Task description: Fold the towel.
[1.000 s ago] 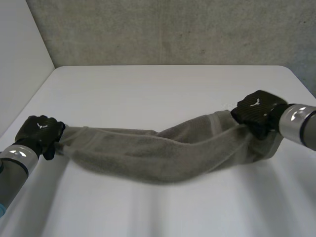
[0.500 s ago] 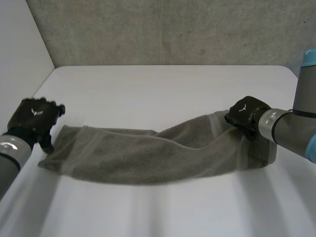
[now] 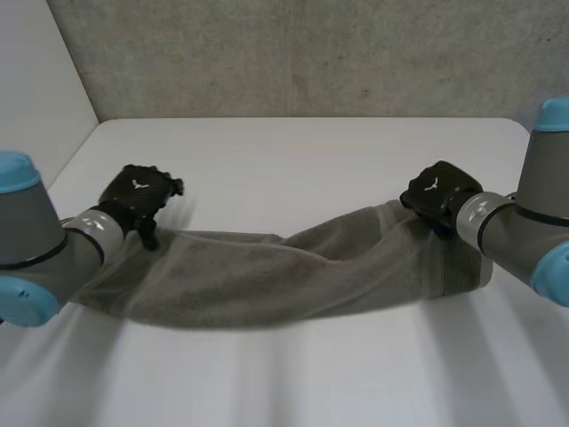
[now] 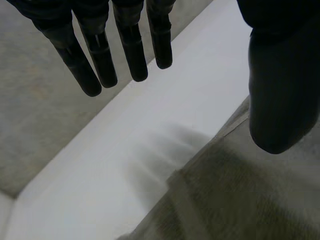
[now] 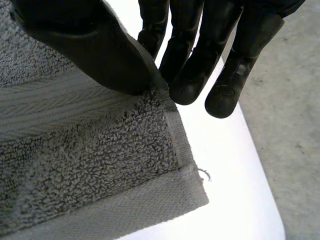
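Towel (image 3: 267,280) lies stretched between my hands, right hand (image 3: 436,192) pinching its edge near a corner, left hand (image 3: 134,197) spread open over the other end.

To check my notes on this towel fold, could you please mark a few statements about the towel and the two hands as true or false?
1. The grey terry-cloth towel lies as a long, bunched strip on the white table. True.
2. The left hand grips the towel with curled fingers. False: its fingers are straight and hold nothing, and its thumb stands apart over the towel.
3. The right hand pinches the towel near a corner, between its thumb and fingers. True.
4. Both hands are at the same end of the towel. False: they are at opposite ends.
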`<control>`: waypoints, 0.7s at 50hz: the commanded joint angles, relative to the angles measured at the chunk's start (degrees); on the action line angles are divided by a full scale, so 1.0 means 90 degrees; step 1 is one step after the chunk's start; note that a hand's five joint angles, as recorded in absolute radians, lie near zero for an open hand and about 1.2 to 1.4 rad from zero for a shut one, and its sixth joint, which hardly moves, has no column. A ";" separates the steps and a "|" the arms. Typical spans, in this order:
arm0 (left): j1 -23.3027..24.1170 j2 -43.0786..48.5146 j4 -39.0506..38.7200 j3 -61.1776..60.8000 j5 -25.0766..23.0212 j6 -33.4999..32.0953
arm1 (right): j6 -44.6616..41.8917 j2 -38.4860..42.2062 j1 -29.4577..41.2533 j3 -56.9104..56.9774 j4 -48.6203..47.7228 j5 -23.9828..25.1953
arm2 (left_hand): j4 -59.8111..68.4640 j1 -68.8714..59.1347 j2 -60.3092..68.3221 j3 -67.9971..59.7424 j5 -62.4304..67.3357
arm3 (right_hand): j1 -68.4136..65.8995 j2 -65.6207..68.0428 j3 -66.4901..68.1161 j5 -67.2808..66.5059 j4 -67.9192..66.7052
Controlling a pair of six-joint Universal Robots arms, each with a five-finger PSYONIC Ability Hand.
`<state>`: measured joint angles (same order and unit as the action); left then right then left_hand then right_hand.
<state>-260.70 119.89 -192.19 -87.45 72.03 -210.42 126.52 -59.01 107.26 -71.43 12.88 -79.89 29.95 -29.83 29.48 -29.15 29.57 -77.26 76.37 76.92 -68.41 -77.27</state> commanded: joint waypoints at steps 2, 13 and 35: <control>0.0255 0.0721 0.1118 0.1325 -0.0824 0.0899 | -0.0014 0.0004 0.0103 -0.0257 0.0004 0.0019 | 0.0030 -0.0044 0.0083 -0.0119 -0.1038 | -0.0304 0.0403 0.0342 -0.0177 -0.0304; 0.0383 0.1484 0.1364 0.2119 -0.0835 0.0929 | 0.0015 0.0033 0.0123 -0.0501 -0.0025 0.0029 | 0.0293 -0.0306 0.0346 -0.0382 -0.0776 | -0.0304 0.0403 0.0342 -0.0177 -0.0304; -0.0252 0.1611 0.1511 0.2294 0.0181 -0.0243 | 0.0015 0.0170 0.0221 -0.0559 -0.0035 0.0029 | 0.0386 -0.0400 0.0439 -0.0475 -0.0682 | -0.0304 0.0403 0.0342 -0.0177 -0.0304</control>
<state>-261.74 133.96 -179.09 -66.62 71.75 -209.39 126.71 -57.46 108.52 -76.44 12.57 -79.54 37.14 -37.12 37.35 -37.29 37.52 -77.26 76.37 76.92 -68.41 -77.27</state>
